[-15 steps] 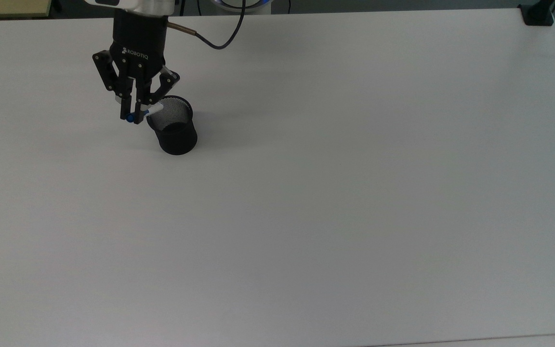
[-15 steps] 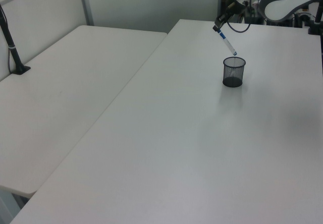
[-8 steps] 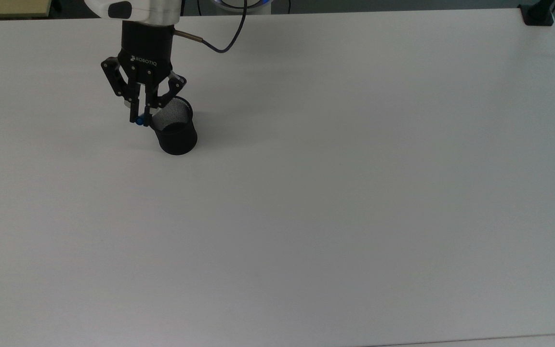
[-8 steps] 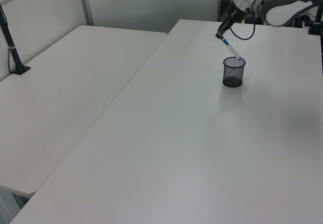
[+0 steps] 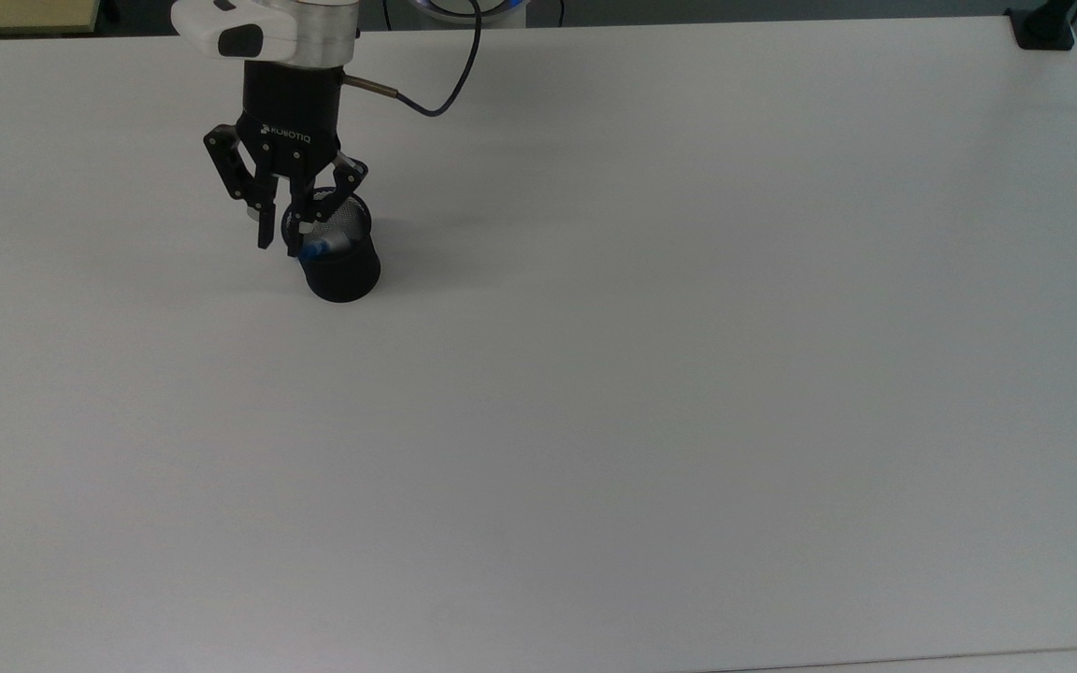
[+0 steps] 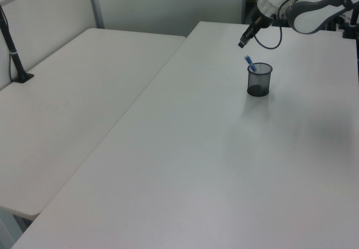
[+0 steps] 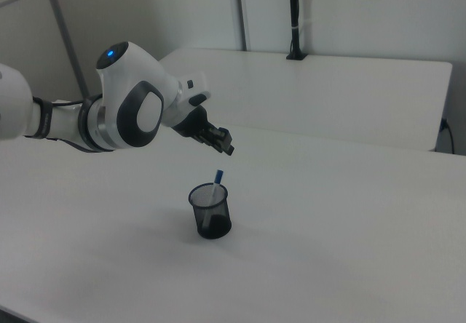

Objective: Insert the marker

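The black mesh cup [image 5: 344, 269] stands on the white table [image 5: 651, 374] near the top view's upper left. The marker [image 5: 316, 250] rests inside it, leaning against the rim. Its blue end [image 6: 251, 64] pokes up above the cup [image 6: 259, 81] in the left view, and the marker [image 7: 217, 177] rises out of the cup [image 7: 211, 212] in the right view. My gripper [image 5: 279, 244] hangs just above the cup's rim on the top view's left, open, with nothing between its fingers. It [image 6: 242, 43] is clear of the marker's tip, as the gripper [image 7: 228, 149] also shows in the right view.
A dark cable [image 5: 436, 89] loops from the wrist over the table's far side. A black clamp [image 5: 1043, 28] sits at the top view's upper right corner. A second white table [image 6: 73, 109] adjoins on the left view's left, with a black post [image 6: 14, 52].
The gripper held the marker tilted over the cup, lowered its tip inside, then opened. The marker has dropped into the cup and the fingers have spread apart.
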